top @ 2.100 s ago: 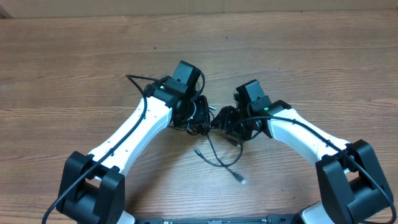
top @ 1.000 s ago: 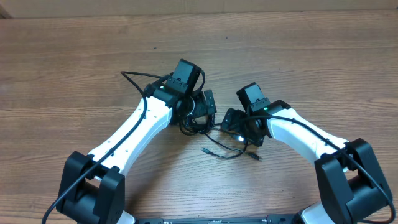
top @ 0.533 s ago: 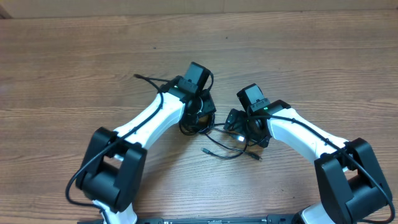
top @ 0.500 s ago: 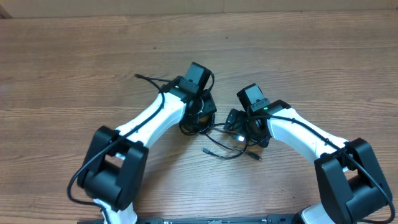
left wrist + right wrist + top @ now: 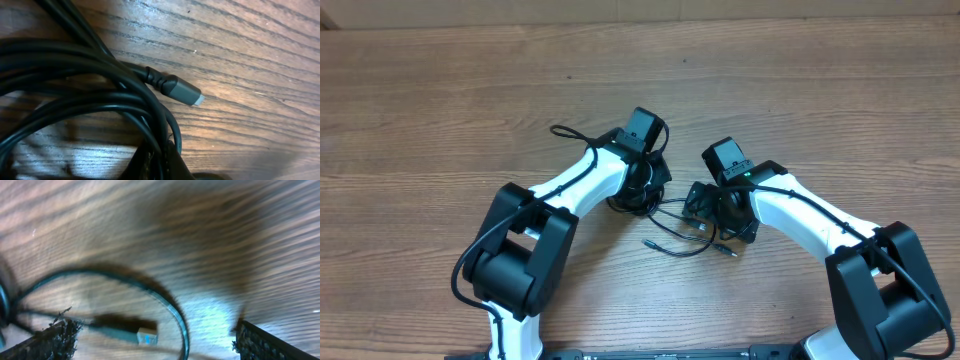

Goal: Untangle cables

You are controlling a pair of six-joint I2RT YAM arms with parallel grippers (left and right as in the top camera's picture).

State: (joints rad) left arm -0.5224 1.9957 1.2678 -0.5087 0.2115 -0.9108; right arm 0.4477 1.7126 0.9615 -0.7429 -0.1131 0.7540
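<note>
Now the left gripper is pinched together on the looped cables lying on the wooden table; the right gripper stands wide apart, a loose plug between its fingers

Cables are lying on the table.
The bundle is sitting under the left gripper; loose strands are trailing right of it, passing beneath the right gripper.
</note>
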